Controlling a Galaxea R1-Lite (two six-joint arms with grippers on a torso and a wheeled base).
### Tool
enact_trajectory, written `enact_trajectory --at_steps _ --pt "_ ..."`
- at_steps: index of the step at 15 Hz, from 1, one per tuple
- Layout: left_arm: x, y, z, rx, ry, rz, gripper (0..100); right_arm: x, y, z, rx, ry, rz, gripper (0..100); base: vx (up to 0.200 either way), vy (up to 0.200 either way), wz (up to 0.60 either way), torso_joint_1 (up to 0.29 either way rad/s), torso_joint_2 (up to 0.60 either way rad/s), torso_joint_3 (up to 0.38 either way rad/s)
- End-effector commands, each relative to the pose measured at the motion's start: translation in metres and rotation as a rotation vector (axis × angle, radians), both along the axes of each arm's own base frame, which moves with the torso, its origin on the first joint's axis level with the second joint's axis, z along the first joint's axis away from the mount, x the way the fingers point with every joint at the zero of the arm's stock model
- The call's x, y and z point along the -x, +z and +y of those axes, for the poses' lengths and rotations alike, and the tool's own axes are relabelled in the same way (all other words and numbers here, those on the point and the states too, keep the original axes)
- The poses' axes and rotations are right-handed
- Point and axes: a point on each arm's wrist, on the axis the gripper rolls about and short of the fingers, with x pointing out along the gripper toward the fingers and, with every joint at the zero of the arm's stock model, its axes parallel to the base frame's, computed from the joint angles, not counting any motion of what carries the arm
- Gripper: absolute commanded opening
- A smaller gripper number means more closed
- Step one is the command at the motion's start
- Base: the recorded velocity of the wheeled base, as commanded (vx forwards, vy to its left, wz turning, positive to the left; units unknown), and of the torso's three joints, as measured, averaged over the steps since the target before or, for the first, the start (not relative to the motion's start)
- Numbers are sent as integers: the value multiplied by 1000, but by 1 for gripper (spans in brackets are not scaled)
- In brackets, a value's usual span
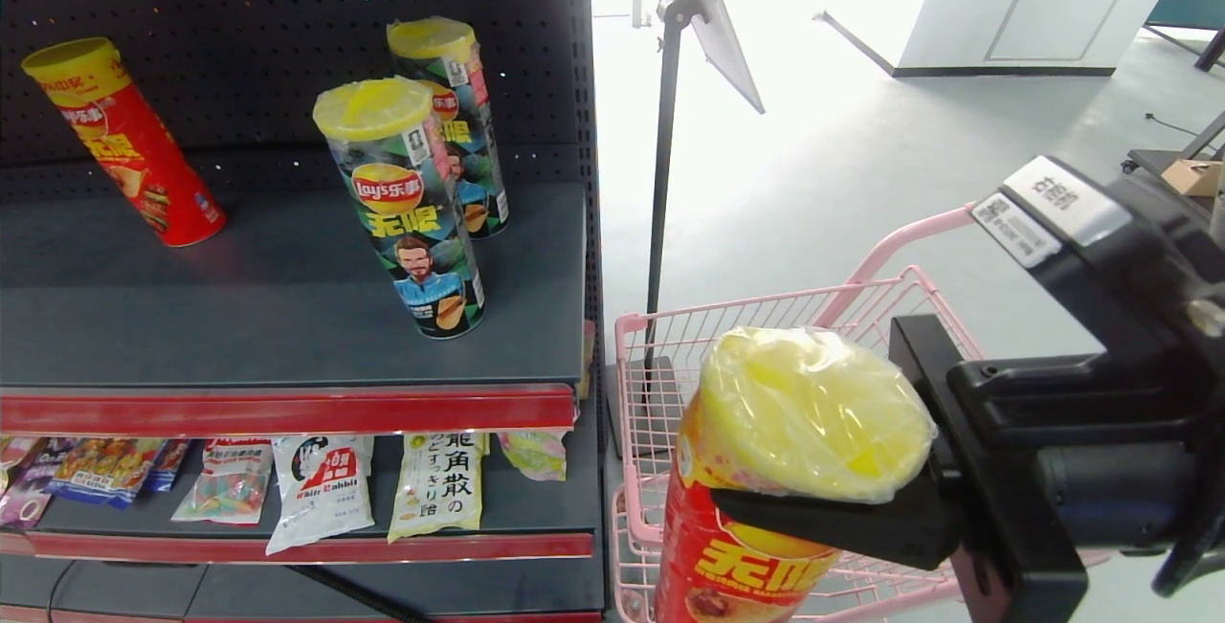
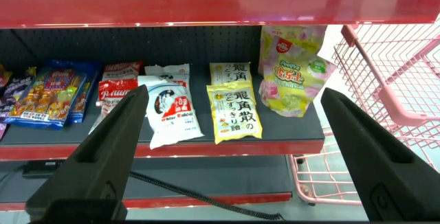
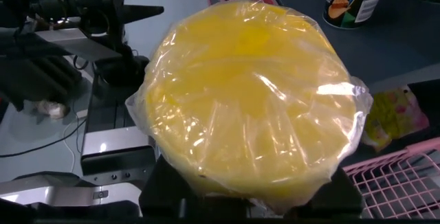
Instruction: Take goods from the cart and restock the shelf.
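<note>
Bold yellow characters stand on the near red can [image 1: 742,561], a logo on the front green can [image 1: 407,211], black characters on the cream bag [image 1: 438,484].

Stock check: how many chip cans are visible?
4: red can at shelf's left, two green cans mid-shelf, another red can in the right hand. The cart may hide more.

Shop aisle: pegboard shelf [image 1: 239,317] with red price rail [image 1: 287,410], snack bags [image 1: 321,489], pink wire cart [image 1: 689,345].
</note>
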Motion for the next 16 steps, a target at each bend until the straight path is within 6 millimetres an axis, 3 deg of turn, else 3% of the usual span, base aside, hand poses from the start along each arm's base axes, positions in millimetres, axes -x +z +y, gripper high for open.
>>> enact_trajectory --at_steps 1,16 --pt "0 0 0 0 0 2 100 2 -1 -1 2 8 -1 0 0 0 0 0 0 0" --pt "0 0 0 -1 0 2 100 19 -3 6 -2 80 -1 0 0 0 0 0 0 0"
